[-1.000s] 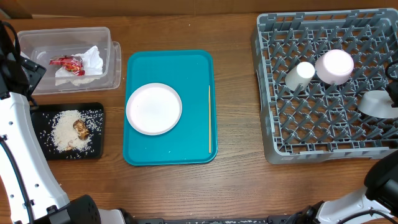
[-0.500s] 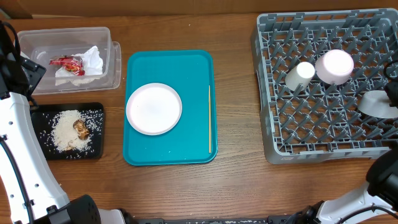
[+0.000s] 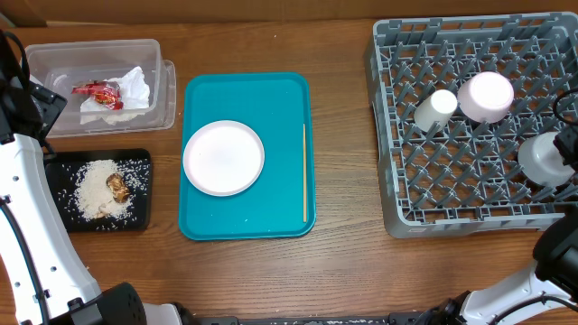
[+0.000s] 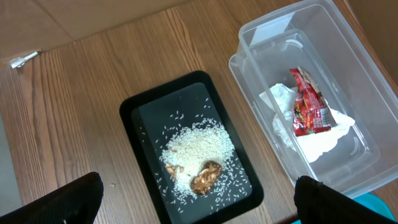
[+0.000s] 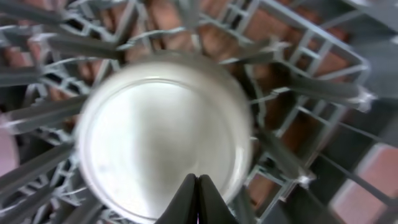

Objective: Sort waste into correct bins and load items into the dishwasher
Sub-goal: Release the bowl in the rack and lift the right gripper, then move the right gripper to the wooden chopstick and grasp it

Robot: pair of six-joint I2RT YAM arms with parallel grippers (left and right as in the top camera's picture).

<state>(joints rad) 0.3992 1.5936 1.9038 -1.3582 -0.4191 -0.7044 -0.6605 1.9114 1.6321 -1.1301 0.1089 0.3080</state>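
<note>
The clear tub holds a red wrapper and a crumpled napkin; both also show in the left wrist view. The black tray holds rice and brown bits. My left gripper is open and empty above the black tray. A white plate and a wooden stick lie on the teal tray. The grey rack holds a cup, a bowl and another bowl. My right gripper is shut, fingers pressed together just over that bowl.
The rack's upright pegs surround the bowl under my right gripper. Brown table lies between the teal tray and the rack. My left arm runs along the table's left edge.
The white bowl at the rack's right side went from tilted on edge to lying flat and round among the pegs. The left arm has not moved.
</note>
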